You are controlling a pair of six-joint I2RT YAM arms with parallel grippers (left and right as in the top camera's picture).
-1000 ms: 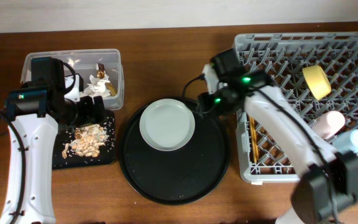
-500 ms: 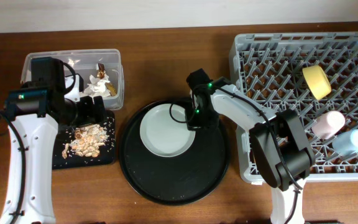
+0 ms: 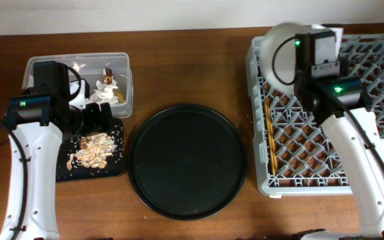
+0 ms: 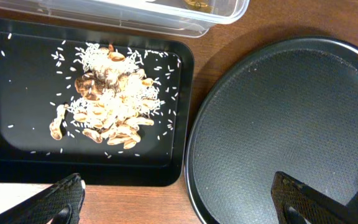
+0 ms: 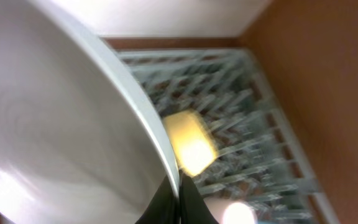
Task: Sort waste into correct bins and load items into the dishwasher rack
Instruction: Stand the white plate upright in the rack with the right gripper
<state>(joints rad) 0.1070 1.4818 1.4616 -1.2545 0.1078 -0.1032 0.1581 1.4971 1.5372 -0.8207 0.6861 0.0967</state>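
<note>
Grey-green plate (image 3: 280,55), rim pinched in closed right claw (image 5: 178,190), tilts over rack (image 3: 299,167).

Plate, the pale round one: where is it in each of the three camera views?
Overhead: plate, top right, held above the rack's upper left corner.
Left wrist: not in it.
Right wrist: plate fills the left side, blurred.
Shared landmark: the grey rack, in overhead and right wrist.

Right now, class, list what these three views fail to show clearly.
Overhead: the right arm covers much of the large grey plastic dishwasher rack.
Right wrist: blurred; the pale grey-green round plate blocks the left half.
Left wrist: the clear rectangular plastic tub is cut off by the top edge.
</note>
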